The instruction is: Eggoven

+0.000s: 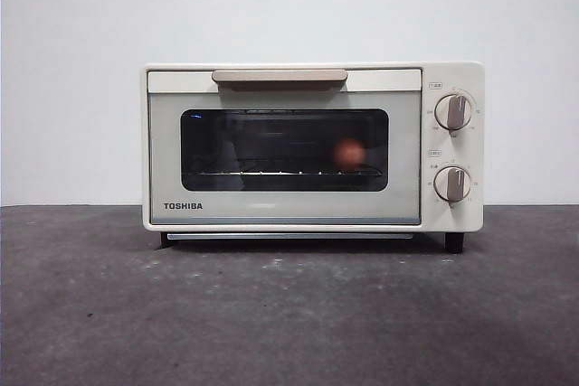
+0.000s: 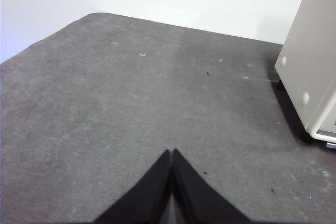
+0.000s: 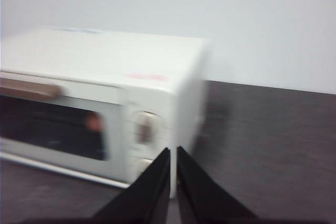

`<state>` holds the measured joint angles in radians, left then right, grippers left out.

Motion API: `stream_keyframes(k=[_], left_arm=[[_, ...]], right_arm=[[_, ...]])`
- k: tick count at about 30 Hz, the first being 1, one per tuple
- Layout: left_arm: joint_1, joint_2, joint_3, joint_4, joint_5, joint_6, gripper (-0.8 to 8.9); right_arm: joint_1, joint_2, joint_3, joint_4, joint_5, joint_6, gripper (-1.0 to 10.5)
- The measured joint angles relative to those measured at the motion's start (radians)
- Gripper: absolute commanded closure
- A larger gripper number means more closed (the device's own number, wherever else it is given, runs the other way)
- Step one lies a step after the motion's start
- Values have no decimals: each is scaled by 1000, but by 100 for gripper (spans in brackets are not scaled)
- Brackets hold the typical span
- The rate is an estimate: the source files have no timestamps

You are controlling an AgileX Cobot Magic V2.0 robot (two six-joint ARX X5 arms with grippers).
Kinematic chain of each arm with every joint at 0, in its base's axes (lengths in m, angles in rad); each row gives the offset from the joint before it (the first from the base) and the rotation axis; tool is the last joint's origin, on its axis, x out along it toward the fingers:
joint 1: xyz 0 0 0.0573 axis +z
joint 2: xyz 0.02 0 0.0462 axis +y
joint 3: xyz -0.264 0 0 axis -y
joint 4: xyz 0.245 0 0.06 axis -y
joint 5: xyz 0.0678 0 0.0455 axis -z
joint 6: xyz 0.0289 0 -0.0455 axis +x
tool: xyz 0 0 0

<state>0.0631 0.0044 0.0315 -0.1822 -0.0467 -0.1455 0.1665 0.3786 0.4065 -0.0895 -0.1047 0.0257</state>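
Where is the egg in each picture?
Front view: the egg sits inside the oven, behind the dark window, toward the knobs.
Left wrist view: not visible; only the oven's side shows.
Right wrist view: blurry egg behind the window.
Shared landmark: the oven.

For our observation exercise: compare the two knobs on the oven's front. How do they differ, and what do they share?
The upper knob sits level with the top of the window, beside the handle's height; the lower knob sits level with the window's bottom edge. The upper knob has a fuller ring of marks around it than the lower knob. Both are round, tan-grey, pointers upright, on the oven.
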Motion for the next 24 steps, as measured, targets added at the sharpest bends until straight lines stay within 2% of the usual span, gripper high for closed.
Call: stream_keyframes(k=[4, 9, 13, 24], left_arm=[[0, 0, 0, 0, 0, 0, 808], [0, 0, 0, 0, 0, 0, 808], [0, 0, 0, 0, 0, 0, 808], [0, 0, 0, 0, 0, 0, 808]], right_arm=[[-94, -128, -129, 112, 3, -31, 942], [-132, -256, -281, 160, 3, -44, 942], [-136, -329, -361, 144, 2, -46, 942], [-136, -374, -391, -50, -8, -47, 942]])
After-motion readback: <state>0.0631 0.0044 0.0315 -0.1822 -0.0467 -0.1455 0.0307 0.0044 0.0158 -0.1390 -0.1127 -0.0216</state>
